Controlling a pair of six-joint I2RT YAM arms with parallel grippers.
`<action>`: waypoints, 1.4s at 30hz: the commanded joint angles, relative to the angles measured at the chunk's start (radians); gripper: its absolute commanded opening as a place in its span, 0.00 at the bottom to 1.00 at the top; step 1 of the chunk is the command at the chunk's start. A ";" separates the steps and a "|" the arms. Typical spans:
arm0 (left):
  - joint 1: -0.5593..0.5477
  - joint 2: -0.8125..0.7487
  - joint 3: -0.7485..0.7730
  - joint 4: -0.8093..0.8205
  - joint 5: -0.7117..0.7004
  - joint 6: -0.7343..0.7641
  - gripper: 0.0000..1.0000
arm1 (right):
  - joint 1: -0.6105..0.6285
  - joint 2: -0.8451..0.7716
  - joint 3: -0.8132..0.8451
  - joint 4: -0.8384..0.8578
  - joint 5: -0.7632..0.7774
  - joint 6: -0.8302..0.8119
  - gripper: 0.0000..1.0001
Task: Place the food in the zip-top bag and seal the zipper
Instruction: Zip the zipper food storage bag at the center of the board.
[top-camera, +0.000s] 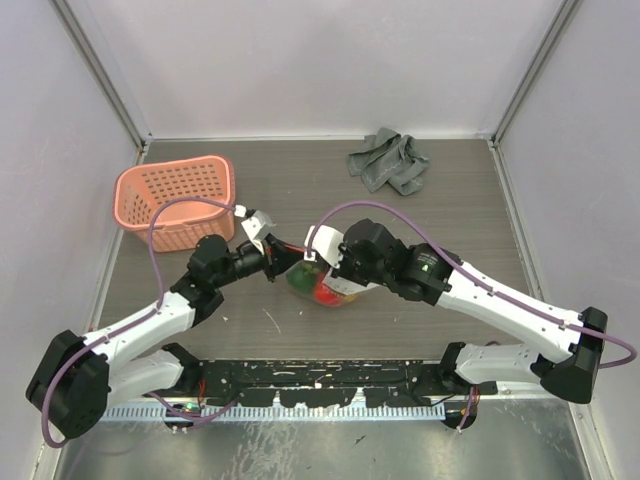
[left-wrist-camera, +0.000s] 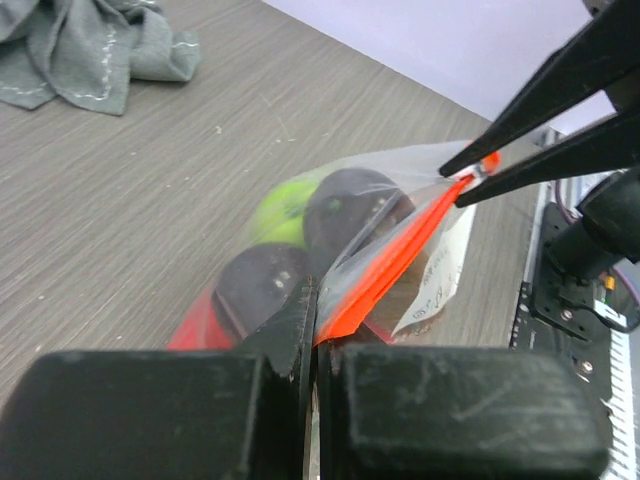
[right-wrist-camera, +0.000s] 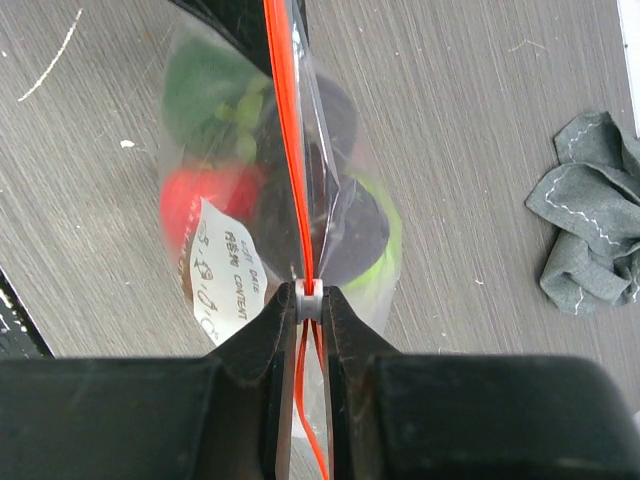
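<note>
A grey wood-grain table (top-camera: 300, 190) sits between pale walls (top-camera: 330, 60), with a pink basket (top-camera: 178, 200) at the far left and a crumpled grey cloth (top-camera: 390, 162) at the back just right of centre, both well apart from the arms. Near the middle, the left gripper (top-camera: 272, 262) is pinched tight on the zipper (left-wrist-camera: 385, 262), and the right gripper (top-camera: 314, 260) is clamped on the white slider (right-wrist-camera: 309, 297) further along the strip. Under the strip is the clear bag (top-camera: 330, 285), which holds the food (right-wrist-camera: 205, 200): red, green and dark pieces.

The left arm (top-camera: 150, 325) reaches from the lower left of the top view toward frame centre, and the right arm (top-camera: 500, 305) reaches in from the lower right. The wrists converge at centre, claws facing each other. The left claw (top-camera: 272, 262) and the right claw (top-camera: 318, 262) each have their fingers pressed together on the zipper (left-wrist-camera: 390, 265), a short way apart.
</note>
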 joint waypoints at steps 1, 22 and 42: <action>0.013 -0.042 -0.005 -0.011 -0.201 0.012 0.00 | -0.010 -0.046 -0.013 -0.029 0.095 0.041 0.01; 0.055 -0.063 0.023 -0.111 -0.465 -0.051 0.00 | -0.071 -0.174 -0.106 -0.045 0.192 0.097 0.01; 0.152 0.053 0.112 -0.103 -0.380 -0.159 0.00 | -0.105 -0.272 -0.184 -0.023 0.241 0.134 0.01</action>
